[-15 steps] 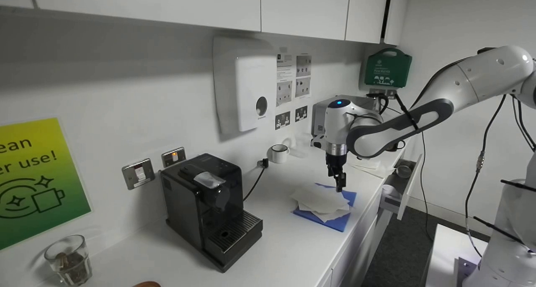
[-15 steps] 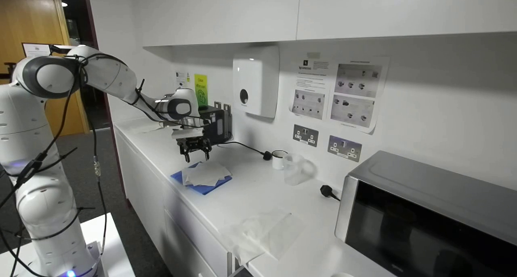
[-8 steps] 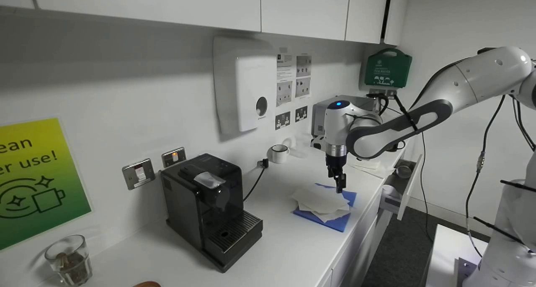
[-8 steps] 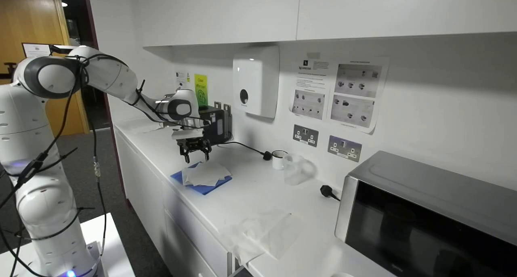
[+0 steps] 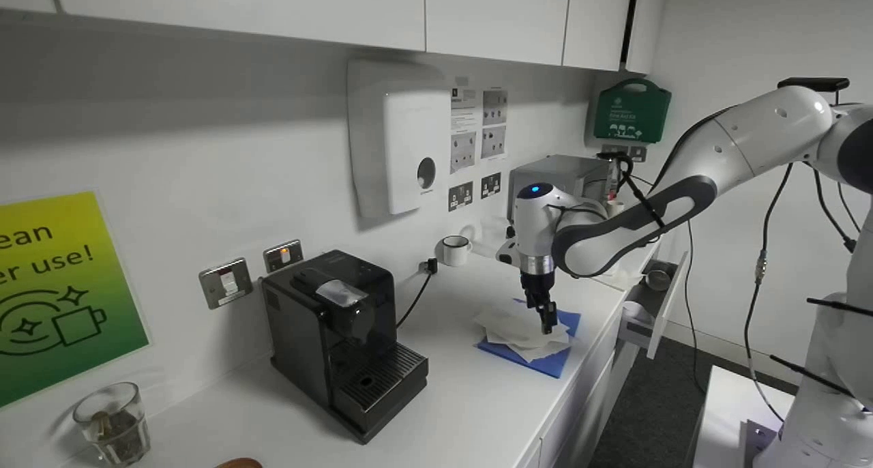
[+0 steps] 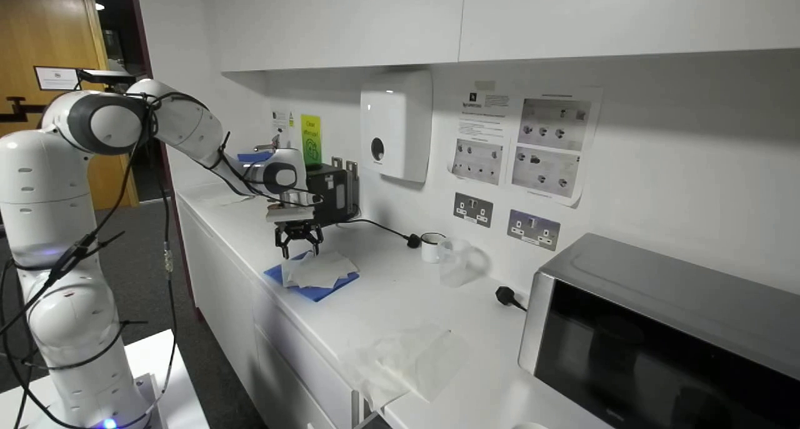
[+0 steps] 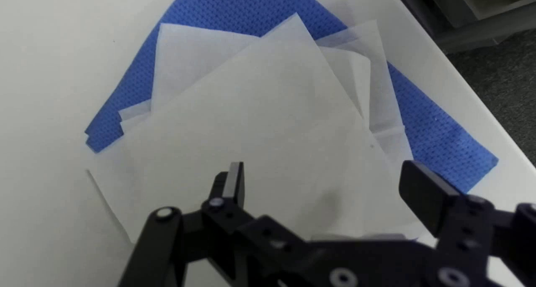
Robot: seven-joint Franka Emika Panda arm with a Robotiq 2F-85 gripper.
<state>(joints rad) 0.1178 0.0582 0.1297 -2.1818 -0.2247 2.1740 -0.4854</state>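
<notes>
How many papers make up the loose pile is hard to tell: the uppermost covers most of those beneath, and only corners and a curled edge stick out. They hide the middle of a blue cloth, one corner of which is cut off at the top of the wrist view. The pile lies near the front edge of the desk, with another corner of the cloth just beside that edge. The pincer is spread wide over the papers, and its dark body covers the lower part of the pile. In an exterior view one finger masks its twin; whether the tips touch the papers cannot be told.

The arm crosses in front of the microwave, which is also cut off at the side in an exterior view. The arm hides part of the black coffee machine too, at the desk's back edge. Along that edge stand a white mug and, just beside it, a see-through container, faint in outline. Thin crumpled sheeting, paper or film, lies at the front edge by an open drawer. A glass holds something brownish and unclear; near it, a brown round thing is mostly cut off.
</notes>
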